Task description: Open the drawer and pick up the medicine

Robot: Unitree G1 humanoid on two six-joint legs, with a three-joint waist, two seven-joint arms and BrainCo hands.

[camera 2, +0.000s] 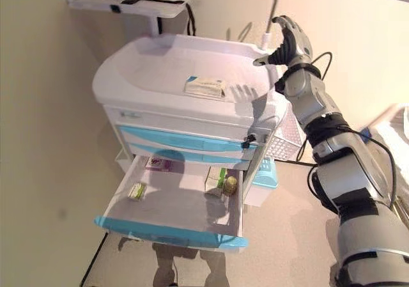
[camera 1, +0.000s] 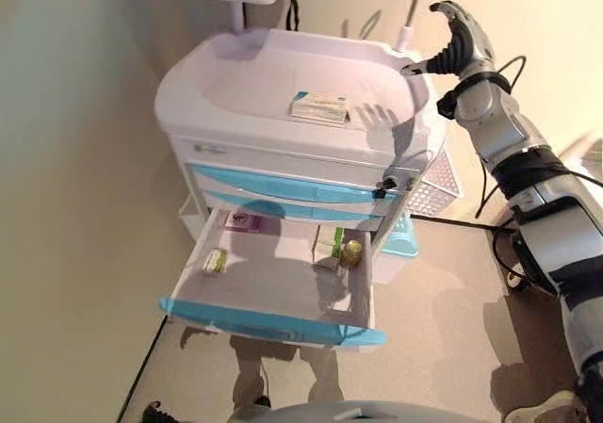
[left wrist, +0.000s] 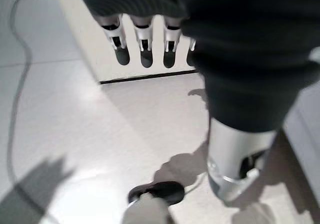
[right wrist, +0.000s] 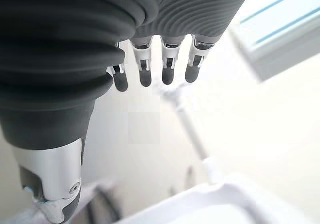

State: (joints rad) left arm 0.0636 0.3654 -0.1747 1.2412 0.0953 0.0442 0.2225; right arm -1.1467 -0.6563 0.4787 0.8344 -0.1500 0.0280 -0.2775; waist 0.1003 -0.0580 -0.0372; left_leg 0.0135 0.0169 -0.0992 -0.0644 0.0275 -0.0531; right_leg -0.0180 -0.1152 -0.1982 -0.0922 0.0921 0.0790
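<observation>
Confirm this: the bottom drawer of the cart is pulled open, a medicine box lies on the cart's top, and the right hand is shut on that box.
Not quite. The drawer is open and the medicine box lies on the cart, but the right hand is raised beside the cart's far corner, open and holding nothing. The left eye view shows this; the right wrist view shows straight fingers.

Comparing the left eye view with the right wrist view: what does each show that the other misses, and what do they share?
Only the left eye view shows the open drawer with small packets and a bottle inside, and the box lying on the cart top. Only the right wrist view shows the right robot hand from close up, its fingers straight and holding nothing. Both show that robot hand raised above the cart's far right corner, and a thin white pole rising there. The left robot hand just shows at the bottom edge of the left eye view only.
</observation>
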